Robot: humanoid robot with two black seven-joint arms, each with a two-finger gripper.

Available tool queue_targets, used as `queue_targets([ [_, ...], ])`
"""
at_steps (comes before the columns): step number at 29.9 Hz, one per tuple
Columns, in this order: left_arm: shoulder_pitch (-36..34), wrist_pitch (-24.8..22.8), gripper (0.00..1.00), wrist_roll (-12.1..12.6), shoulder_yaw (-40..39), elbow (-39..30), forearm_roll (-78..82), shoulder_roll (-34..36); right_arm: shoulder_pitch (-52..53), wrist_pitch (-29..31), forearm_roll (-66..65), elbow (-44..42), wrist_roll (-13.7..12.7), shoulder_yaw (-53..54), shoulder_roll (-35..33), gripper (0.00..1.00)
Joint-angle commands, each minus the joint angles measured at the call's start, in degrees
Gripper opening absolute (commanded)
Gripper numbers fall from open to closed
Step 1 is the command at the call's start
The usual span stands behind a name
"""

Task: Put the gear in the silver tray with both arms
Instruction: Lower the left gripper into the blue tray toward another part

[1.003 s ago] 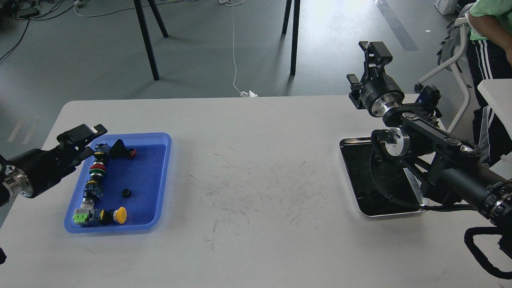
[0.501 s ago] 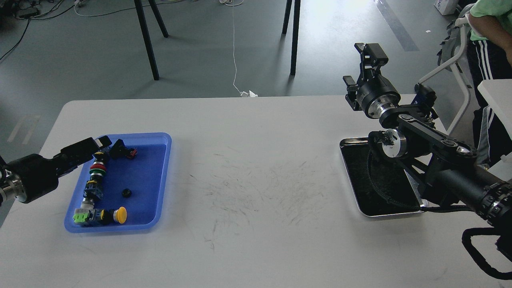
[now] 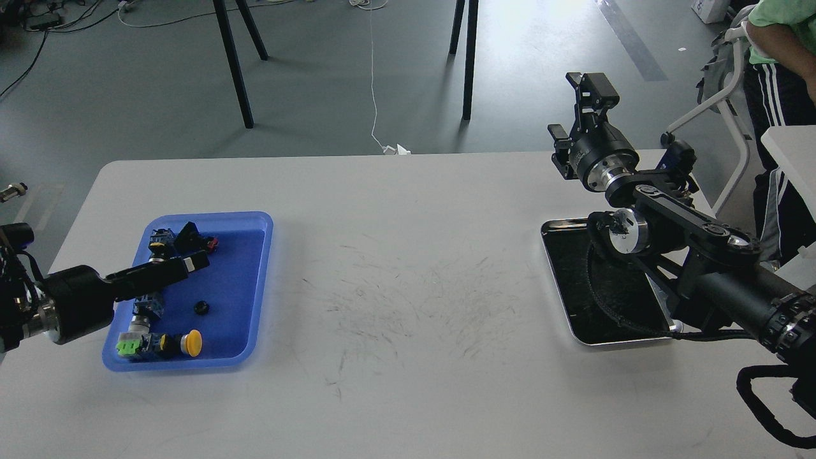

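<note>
The gear (image 3: 201,307) is a small black round part lying in the blue tray (image 3: 252,287) at the table's left. My left gripper (image 3: 194,262) reaches well above that tray's back half, just behind and left of the gear. It is seen side-on and its fingers cannot be told apart. The silver tray (image 3: 560,222), with its dark inside, sits at the table's right, partly hidden by my right arm. My right gripper (image 3: 590,86) is raised above the table's far right edge, pointing roughly level, open and empty.
The blue tray also holds several push-button parts, among them a yellow button (image 3: 191,342), along its left and front sides. A person (image 3: 781,38) and a white chair frame stand at the far right. Black stand legs are on the floor behind the table.
My left gripper has moved down and to the right, from the blue tray's back left corner to over its inside, nearer the gear. My right gripper shifted slightly.
</note>
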Motion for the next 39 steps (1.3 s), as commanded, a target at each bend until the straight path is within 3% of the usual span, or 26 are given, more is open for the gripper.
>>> queue_targets([
  [1,-0.2,1.6,0.96,0.1,0.7,1.6,3.8,-1.1,-0.3,0.0,0.0,0.0,0.0,-0.1,0.0,0.96],
  [14,-0.8,5.1,0.94,0.3,3.9,10.0,4.6,-8.0,-0.6,-0.5,-0.6,-0.1,0.0,-0.1,0.1,0.96],
  [20,-1.2,6.9,0.87,0.2,7.0,12.6,6.1,-10.6,-0.5,-0.9,-0.6,-0.2,0.0,-0.2,0.2,0.96],
  [32,-1.4,12.1,0.87,0.2,12.1,13.9,9.9,-13.9,-0.6,-0.9,-0.6,-0.3,0.0,-0.3,0.3,0.96],
  [39,-1.4,13.6,0.87,0.3,12.8,19.3,9.9,-16.0,-0.5,-1.0,-0.6,-0.3,0.0,-0.3,0.3,0.96],
])
